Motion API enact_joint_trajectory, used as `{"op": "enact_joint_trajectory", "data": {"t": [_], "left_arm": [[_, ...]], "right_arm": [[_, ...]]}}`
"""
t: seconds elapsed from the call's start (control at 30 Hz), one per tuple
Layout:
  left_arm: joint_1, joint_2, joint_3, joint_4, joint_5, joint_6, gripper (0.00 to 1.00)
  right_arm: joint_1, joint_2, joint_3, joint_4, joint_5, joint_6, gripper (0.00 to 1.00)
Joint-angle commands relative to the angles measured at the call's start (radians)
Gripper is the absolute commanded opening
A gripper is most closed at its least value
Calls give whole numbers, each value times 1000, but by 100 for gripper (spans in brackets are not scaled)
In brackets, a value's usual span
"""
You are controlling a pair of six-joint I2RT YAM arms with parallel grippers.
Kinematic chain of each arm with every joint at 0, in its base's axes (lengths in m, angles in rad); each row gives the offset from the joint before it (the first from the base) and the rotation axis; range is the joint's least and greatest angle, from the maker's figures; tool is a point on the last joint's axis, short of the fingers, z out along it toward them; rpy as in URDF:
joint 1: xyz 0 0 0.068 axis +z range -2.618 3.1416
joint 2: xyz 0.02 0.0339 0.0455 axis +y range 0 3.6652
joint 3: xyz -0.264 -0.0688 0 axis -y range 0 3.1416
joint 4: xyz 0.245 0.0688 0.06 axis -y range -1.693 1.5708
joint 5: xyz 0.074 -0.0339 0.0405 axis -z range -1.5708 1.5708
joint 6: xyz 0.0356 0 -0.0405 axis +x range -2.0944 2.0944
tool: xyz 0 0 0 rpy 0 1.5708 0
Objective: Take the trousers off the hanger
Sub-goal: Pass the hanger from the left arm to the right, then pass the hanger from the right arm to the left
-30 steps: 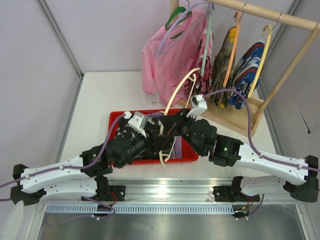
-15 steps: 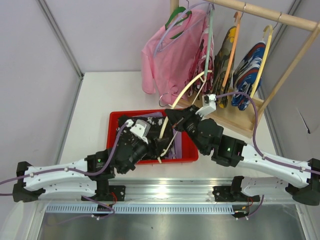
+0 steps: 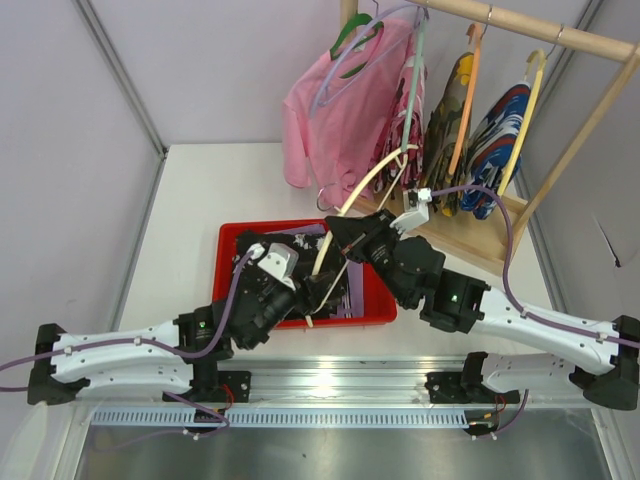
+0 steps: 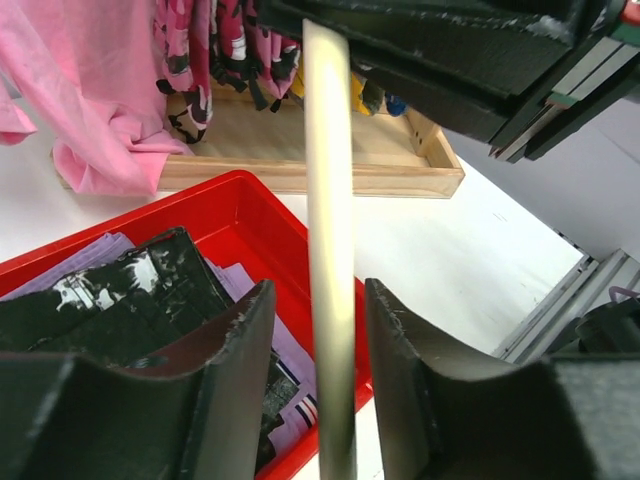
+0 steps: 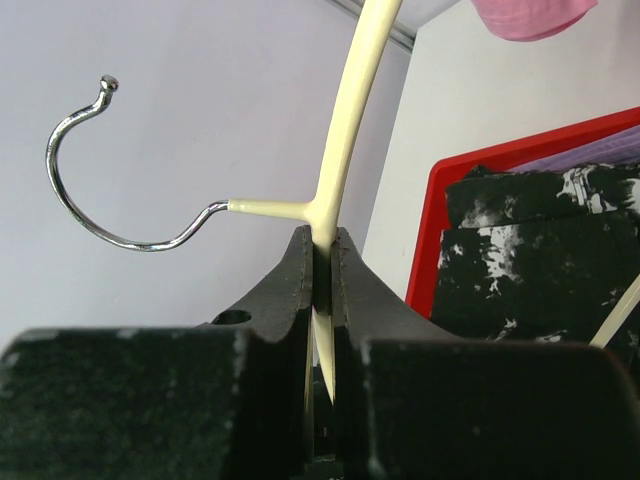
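A bare cream hanger [image 3: 375, 178] slants over the red tray [image 3: 225, 262]. My right gripper [image 5: 323, 255] is shut on the hanger's neck just below its metal hook [image 5: 90, 200]; in the top view that gripper [image 3: 345, 228] hangs over the tray's far edge. My left gripper [image 4: 320, 345] is open, with one shoulder of the hanger between its fingers [image 4: 228, 350] and a gap on each side. The trousers lie in the tray: the black speckled pair [image 4: 130, 300] on top of the lavender pair [image 4: 85, 262].
A wooden rack [image 3: 470, 232] stands at the back right of the table. A pink shirt [image 3: 335, 110] and several patterned garments [image 3: 495, 130] hang from its rail. The left arm's wrist covers much of the tray in the top view.
My right gripper has carried the hanger up and toward the rack. The left arm has moved only slightly, its fingers still either side of the hanger's shoulder.
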Motion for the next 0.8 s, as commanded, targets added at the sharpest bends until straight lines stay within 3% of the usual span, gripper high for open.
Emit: {"op": "enact_joint_trajectory", "data": {"t": [0.0, 0.43, 0.7, 0.77], "left_arm": [[-5, 4, -1, 81, 3, 22, 45], [0, -19, -53, 110, 27, -16, 48], [4, -55, -82, 143, 53, 2, 38], [4, -57, -92, 166, 63, 13, 30]], "right_arm": [[8, 1, 40, 87, 41, 28, 0], [-3, -9, 46, 127, 32, 26, 0], [-5, 2, 52, 132, 21, 31, 0], [-3, 7, 54, 136, 19, 28, 0]]}}
